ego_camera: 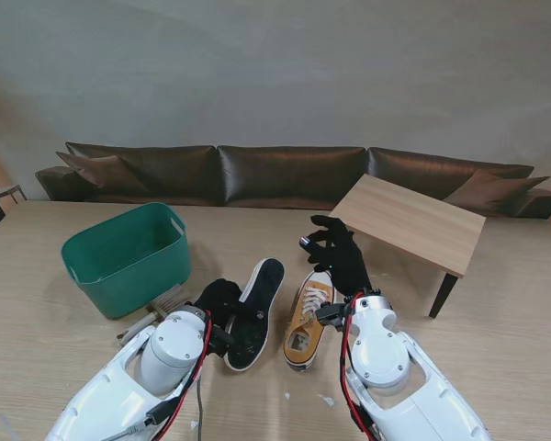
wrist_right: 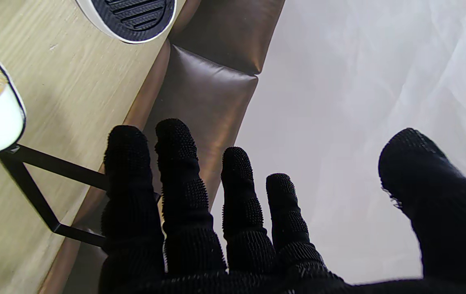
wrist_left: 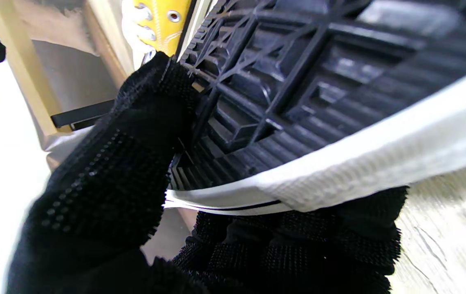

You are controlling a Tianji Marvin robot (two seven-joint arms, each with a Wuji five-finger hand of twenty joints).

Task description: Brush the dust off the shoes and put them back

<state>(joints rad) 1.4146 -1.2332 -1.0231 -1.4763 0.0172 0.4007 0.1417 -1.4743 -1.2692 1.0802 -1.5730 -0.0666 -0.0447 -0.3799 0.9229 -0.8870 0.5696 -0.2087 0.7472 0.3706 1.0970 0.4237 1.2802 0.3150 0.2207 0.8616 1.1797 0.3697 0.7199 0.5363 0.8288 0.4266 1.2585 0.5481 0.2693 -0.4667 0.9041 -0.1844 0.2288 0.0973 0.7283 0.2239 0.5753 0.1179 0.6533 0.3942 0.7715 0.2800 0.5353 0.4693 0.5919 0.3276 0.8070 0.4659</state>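
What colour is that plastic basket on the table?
The basket is green, seen best in the stand's view.

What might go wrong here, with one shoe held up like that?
The left hand grips the tipped shoe only at its sole edge, so it may slip or twist free. That shoe stands close to the yellow shoe and could knock it. The right hand is open and holds no brush, so brushing cannot begin.

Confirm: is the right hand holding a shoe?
No. The right hand is raised with fingers spread and empty; the left hand grips the sole-up shoe.
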